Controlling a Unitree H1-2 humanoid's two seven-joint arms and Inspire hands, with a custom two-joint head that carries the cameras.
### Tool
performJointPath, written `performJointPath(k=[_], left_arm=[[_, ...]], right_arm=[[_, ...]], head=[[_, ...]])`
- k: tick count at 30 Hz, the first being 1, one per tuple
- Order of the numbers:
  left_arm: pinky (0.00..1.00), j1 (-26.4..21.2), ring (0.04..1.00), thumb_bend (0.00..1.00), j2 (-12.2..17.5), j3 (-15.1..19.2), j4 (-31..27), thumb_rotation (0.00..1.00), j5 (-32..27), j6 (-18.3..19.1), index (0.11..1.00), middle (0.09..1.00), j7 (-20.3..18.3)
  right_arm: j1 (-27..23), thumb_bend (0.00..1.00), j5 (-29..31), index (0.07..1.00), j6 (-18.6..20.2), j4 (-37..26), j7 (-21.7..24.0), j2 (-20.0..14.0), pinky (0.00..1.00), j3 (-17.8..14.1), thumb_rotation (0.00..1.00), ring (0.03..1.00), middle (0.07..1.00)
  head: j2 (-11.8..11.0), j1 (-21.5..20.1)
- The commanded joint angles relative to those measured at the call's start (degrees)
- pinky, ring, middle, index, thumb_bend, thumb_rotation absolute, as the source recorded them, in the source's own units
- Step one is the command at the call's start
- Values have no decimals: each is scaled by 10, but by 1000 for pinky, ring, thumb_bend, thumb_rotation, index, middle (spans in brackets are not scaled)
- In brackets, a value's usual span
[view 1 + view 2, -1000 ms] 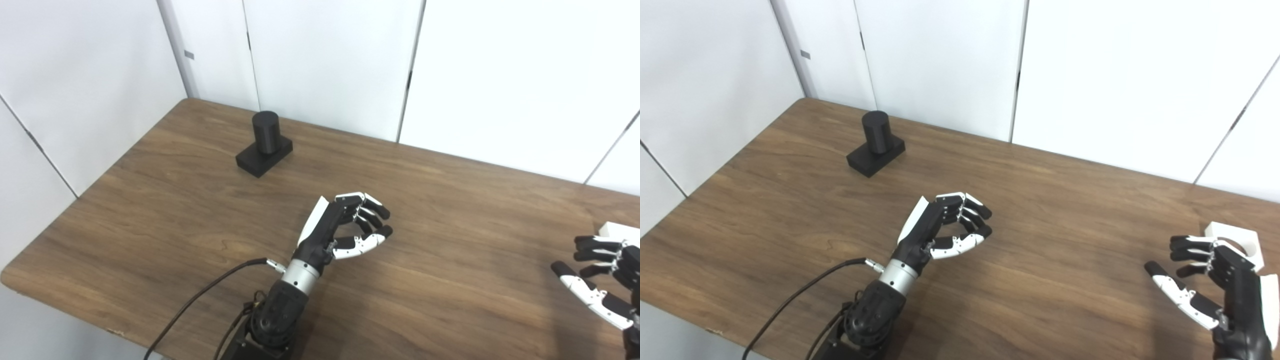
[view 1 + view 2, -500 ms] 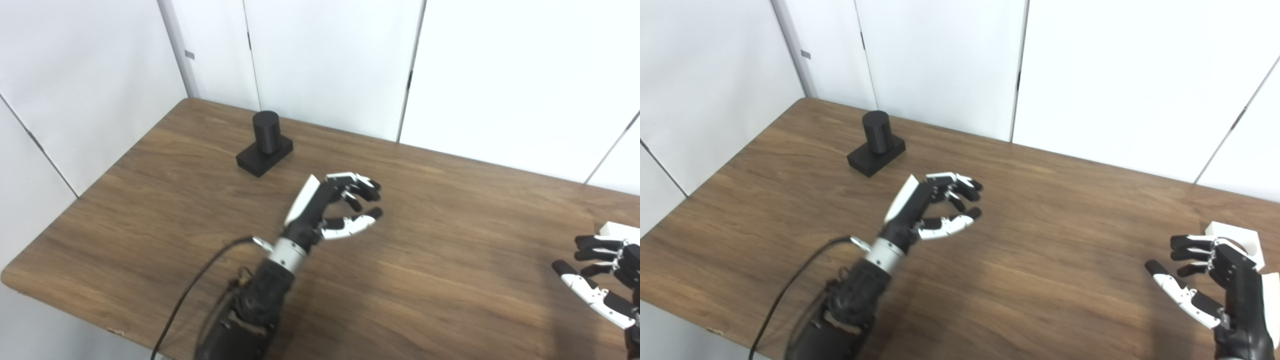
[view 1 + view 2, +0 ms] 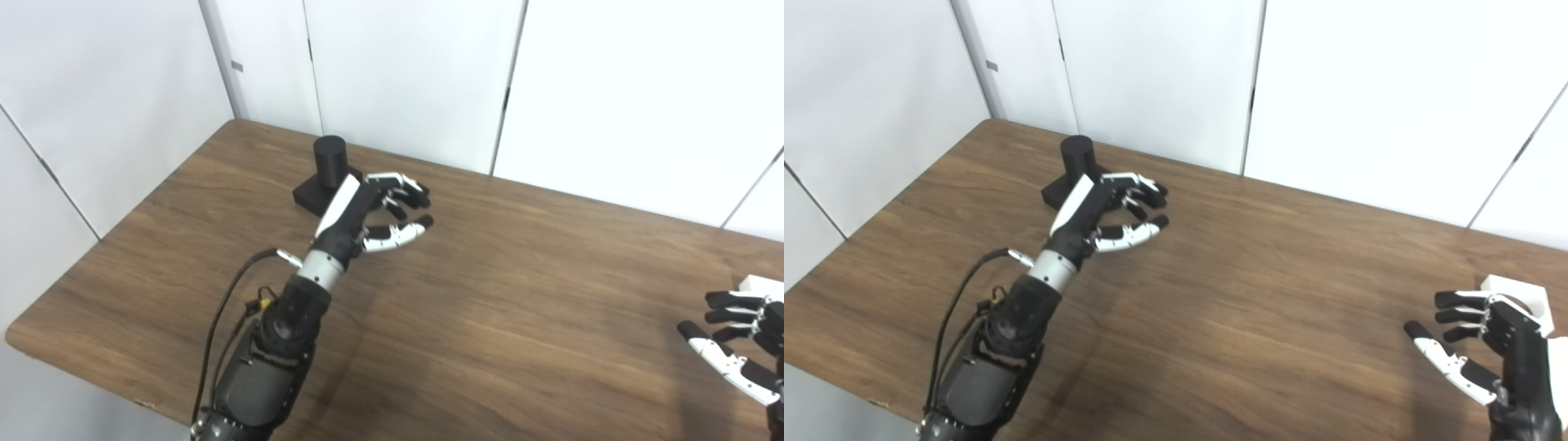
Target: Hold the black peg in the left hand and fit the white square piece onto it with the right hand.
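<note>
The black peg [image 3: 330,162], a short cylinder on a flat square base, stands upright at the table's far left. My left hand [image 3: 373,208] hovers just right of it and a little nearer me, open, fingers curled apart, holding nothing; it hides part of the base. The white square piece [image 3: 1516,295] with a round hole lies on the table at the far right. My right hand [image 3: 1482,337] sits just in front of that piece, open, fingers spread, not touching it.
The brown wooden table [image 3: 490,288] runs under both arms. White wall panels [image 3: 404,73] stand right behind its far edge, and its left corner edge [image 3: 37,318] is near. A black cable [image 3: 226,312] loops off the left forearm.
My left arm has reached forward and leftward, from mid-table to beside the peg, its fingers opening somewhat. The right hand has stayed put. The view has shifted slightly.
</note>
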Motion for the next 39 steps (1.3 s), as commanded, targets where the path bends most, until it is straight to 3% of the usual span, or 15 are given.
performJointPath(k=[1, 13, 14, 16, 19, 24, 28, 34, 39], left_arm=[[555, -29, 675, 503, 12, 12, -20, 70, 6, 8, 499, 715, 13], [628, -83, 751, 506, 52, 44, 20, 75, 48, 22, 500, 783, 46], [642, -88, 761, 567, 56, 45, 22, 130, 49, 24, 617, 791, 45], [667, -94, 777, 623, 62, 45, 18, 188, 57, 39, 725, 794, 42], [688, -103, 788, 659, 73, 41, 11, 237, 64, 60, 769, 794, 34], [744, -116, 810, 732, 89, 37, 12, 322, 85, 90, 790, 793, 32], [800, -126, 852, 756, 101, 39, 21, 342, 89, 96, 805, 852, 33], [763, -139, 863, 795, 128, 30, 39, 408, 125, 118, 832, 883, 32], [745, -148, 872, 818, 144, 28, 72, 417, 131, 107, 842, 894, 41]], right_arm=[[-17, 495, 0, 487, -7, -27, -1, 2, 384, -1, 111, 523, 600], [-15, 495, 0, 487, 2, -37, 0, 1, 374, -2, 111, 512, 593], [-15, 495, -1, 487, 4, -38, 0, 1, 377, -2, 111, 515, 594], [-13, 495, -1, 487, 9, -41, 1, 1, 383, -3, 111, 521, 595], [-12, 495, -2, 487, 7, -40, 1, 0, 379, -2, 111, 515, 592], [-13, 495, -1, 487, 9, -40, 2, -1, 368, -3, 112, 506, 591], [-13, 495, -3, 487, 11, -41, 3, -2, 372, -3, 112, 505, 595], [-13, 495, -2, 487, 12, -42, 3, -1, 356, -3, 111, 493, 593], [-13, 495, -7, 487, 18, -45, 3, -1, 355, -3, 111, 492, 592]], head=[[1, 0], [-1, -2], [-1, -1], [0, 1], [0, 2], [2, 2], [0, 3], [0, 3], [0, 2]])
